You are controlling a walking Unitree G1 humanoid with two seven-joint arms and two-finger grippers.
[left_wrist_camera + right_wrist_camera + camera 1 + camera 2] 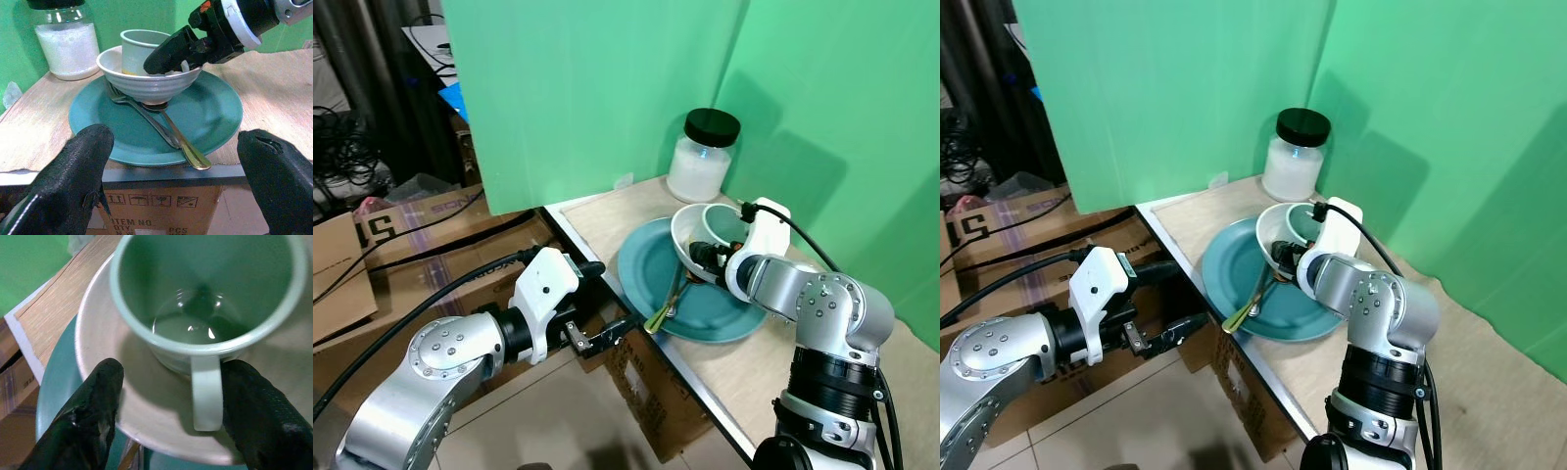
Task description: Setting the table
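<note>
Right end effector [166, 411] poised over the mug [205, 298], fingers spread apart to either side of the mug's handle [206, 391], nothing clamped yet. Mug pale green, empty, upright inside the white bowl [690, 240], just right of centre in the head views. Bowl resting on the teal plate [729, 318], propped on a fork [134, 105] and a gold-tipped spoon [188, 149] that run out from under it toward the plate's near rim. Plate near the front edge of the wooden counter [607, 220], slightly overhanging by the look of it.

Mug likely glazed ceramic: rigid, smooth, liable to slip and to chip against the bowl. Best taken by the handle or across the rim wall, lifted straight up so the bowl is not dragged. Bowl probably unsteady on the cutlery, so any sideways nudge could rock it.

Left end effector [602, 338] at lower centre of the left eye view, off the counter's front edge and just short of the plate, fingers wide apart and empty. Jar [703, 155] with black lid and white contents upper centre, against the green backdrop [607, 88]. Cardboard boxes [401, 245] on the floor at left.
</note>
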